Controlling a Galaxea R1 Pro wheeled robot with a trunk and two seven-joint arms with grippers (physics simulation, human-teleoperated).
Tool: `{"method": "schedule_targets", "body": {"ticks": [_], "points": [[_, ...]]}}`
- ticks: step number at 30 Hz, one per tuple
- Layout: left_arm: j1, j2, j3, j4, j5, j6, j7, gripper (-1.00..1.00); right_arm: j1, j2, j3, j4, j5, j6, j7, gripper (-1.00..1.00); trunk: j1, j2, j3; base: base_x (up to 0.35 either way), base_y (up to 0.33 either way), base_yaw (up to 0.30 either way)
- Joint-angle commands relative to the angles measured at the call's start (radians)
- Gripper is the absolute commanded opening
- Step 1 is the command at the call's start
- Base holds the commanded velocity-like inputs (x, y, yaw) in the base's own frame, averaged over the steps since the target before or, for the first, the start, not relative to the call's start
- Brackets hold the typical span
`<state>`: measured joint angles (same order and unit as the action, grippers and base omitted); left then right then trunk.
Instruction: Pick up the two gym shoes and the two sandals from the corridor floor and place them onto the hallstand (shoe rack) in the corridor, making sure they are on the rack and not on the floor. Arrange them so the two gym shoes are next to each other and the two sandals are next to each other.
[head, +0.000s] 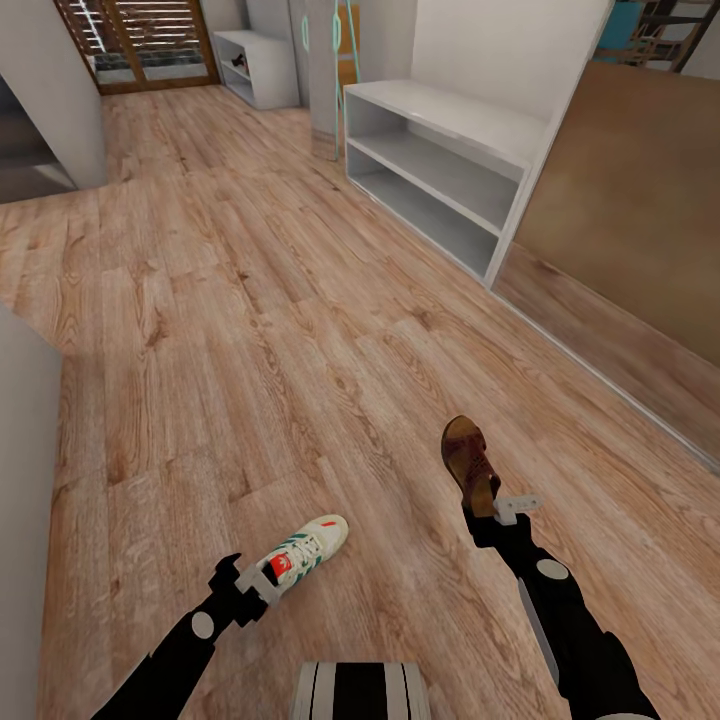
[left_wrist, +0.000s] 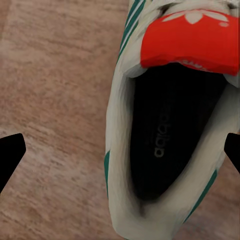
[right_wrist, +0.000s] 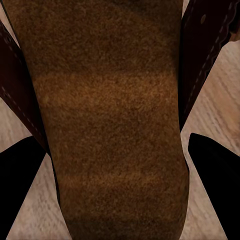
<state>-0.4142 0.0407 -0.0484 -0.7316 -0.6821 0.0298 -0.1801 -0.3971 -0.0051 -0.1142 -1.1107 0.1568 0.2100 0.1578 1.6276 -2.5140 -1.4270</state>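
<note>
Low in the frame, the left gripper (head: 262, 582) holds a sneaker (head: 305, 550) by its heel. The right gripper (head: 500, 510) clamps a sandal (head: 470, 462), likewise heel-first, probably so both ride toe-forward toward the rack (head: 440, 150) at upper right.

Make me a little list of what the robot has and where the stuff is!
left tool: closed on the sneaker, white with green stripes and a red tongue label
right tool: closed on the heel end of the brown sandal
floor: light brown wood planks
shoe rack: pale grey, ahead on the right by the wall, its two long shelves look bare
robot: some way short of the rack, one shoe in each tool
</note>
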Motion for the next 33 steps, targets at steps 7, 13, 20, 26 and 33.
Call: {"method": "schedule_targets", "body": {"ticks": [7, 13, 20, 26, 33], "points": [[0.000, 0.001, -0.002, -0.002, -0.006, -0.002, -0.003, 1.00, -0.001, 0.000, -0.002, -0.002, 0.010, 0.005, 0.008, -1.00, 0.000, 0.000, -0.001, 0.000, 0.000, 0.000], [0.000, 0.002, -0.002, -0.002, -0.006, -0.003, -0.008, 1.00, 0.000, 0.000, -0.002, -0.002, 0.010, 0.005, 0.008, -1.00, 0.000, 0.000, -0.001, 0.000, 0.000, 0.000], [0.000, 0.002, -0.002, -0.002, -0.008, -0.003, -0.010, 1.00, -0.001, 0.000, -0.002, -0.001, 0.010, 0.005, 0.008, -1.00, 0.002, -0.001, -0.020, 0.000, 0.000, 0.000], [0.000, 0.002, -0.002, -0.002, -0.008, -0.002, -0.010, 1.00, 0.000, 0.000, -0.002, -0.002, 0.010, 0.004, 0.008, -1.00, 0.004, -0.003, -0.043, 0.000, 0.000, 0.000], [0.000, 0.002, -0.003, -0.002, -0.009, -0.001, -0.010, 1.00, 0.000, 0.000, -0.002, -0.002, 0.010, 0.005, 0.008, -1.00, 0.004, -0.003, -0.047, 0.000, 0.000, 0.000]]}}
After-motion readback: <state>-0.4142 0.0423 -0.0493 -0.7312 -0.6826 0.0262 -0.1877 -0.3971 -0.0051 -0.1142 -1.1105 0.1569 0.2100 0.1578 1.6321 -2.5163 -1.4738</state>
